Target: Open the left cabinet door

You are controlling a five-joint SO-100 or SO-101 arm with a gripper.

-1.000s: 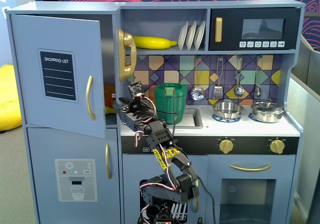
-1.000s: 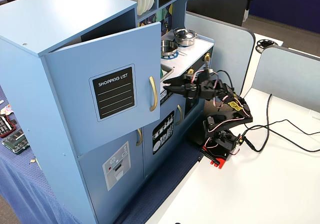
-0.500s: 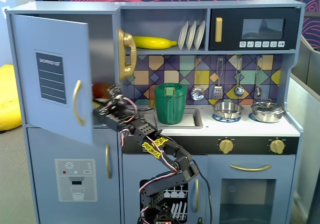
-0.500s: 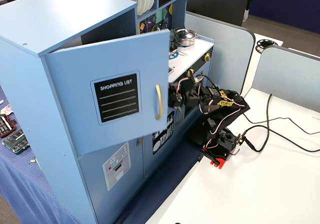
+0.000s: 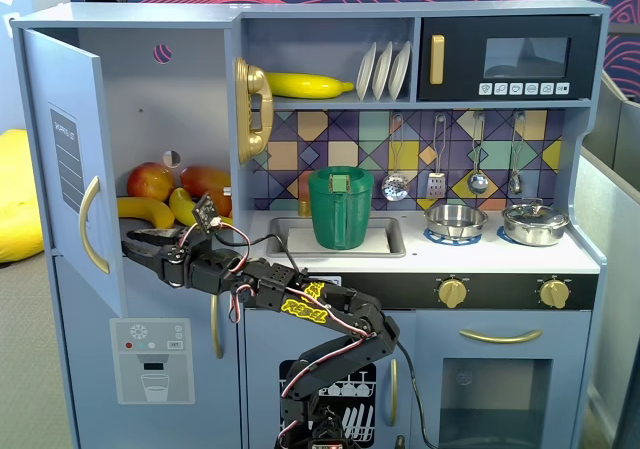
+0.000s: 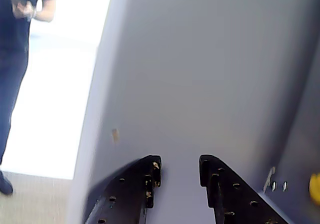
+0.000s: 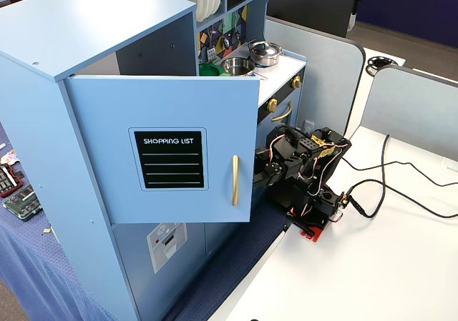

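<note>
The left cabinet door [image 5: 65,159] stands swung wide open, its gold handle [image 5: 90,224] on the outer side. In a fixed view from the side the door [image 7: 164,156] shows its black "SHOPPING LIST" panel and handle [image 7: 234,180]. My gripper [image 5: 135,244] reaches behind the door's lower edge, at the open compartment's front. In the wrist view my gripper [image 6: 180,166] is open and empty. Its black fingers [image 6: 145,179] point at the door's plain inner face [image 6: 200,74], close to or touching it. The door hides the gripper in the side fixed view; only the arm [image 7: 300,164] shows.
Apples [image 5: 150,181] and bananas [image 5: 140,209] lie inside the open compartment. A door with a dispenser graphic [image 5: 152,359] is shut below. A green pitcher [image 5: 340,207] stands in the sink. A person [image 6: 20,34] stands beyond the door. Cables [image 7: 401,185] lie on the white table.
</note>
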